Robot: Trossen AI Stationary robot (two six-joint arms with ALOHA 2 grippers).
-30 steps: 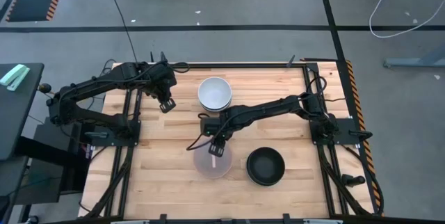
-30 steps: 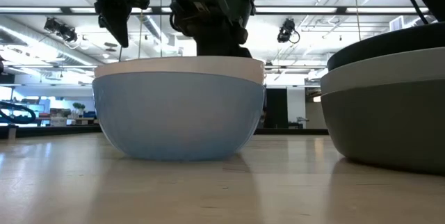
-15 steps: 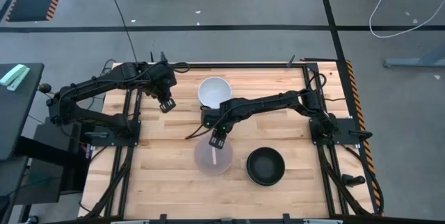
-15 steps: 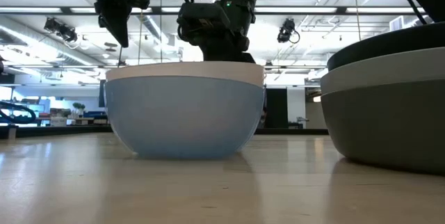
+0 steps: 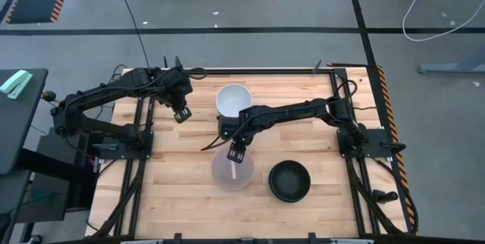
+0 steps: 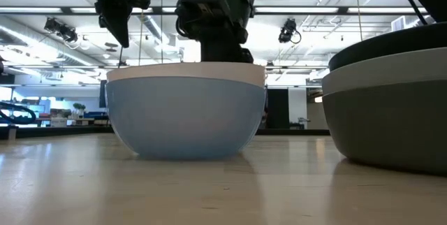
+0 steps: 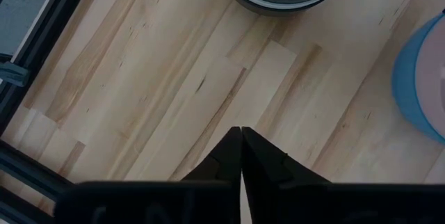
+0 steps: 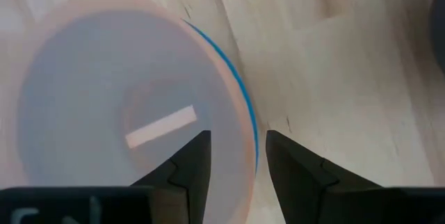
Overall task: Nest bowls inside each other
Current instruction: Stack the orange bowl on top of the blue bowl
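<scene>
Rising slightly off the pink bowl (image 5: pixel 232 170), the right gripper (image 5: pixel 237 151) is hovering over its rim with fingers spread. That bowl is sitting nested in the blue bowl (image 6: pixel 185 117) mid-surface, between the white bowl (image 5: pixel 233 100) and black bowl (image 5: pixel 289 180). Left gripper (image 5: pixel 182 114) is waiting aside, fingers pressed together.

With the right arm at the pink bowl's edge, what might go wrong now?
1. The right gripper has its jaws open astride the rim of the pink bowl, nested in the blue bowl; closing may pinch both rims.
2. Lifting could drag that pair toward the black bowl nearby.
</scene>
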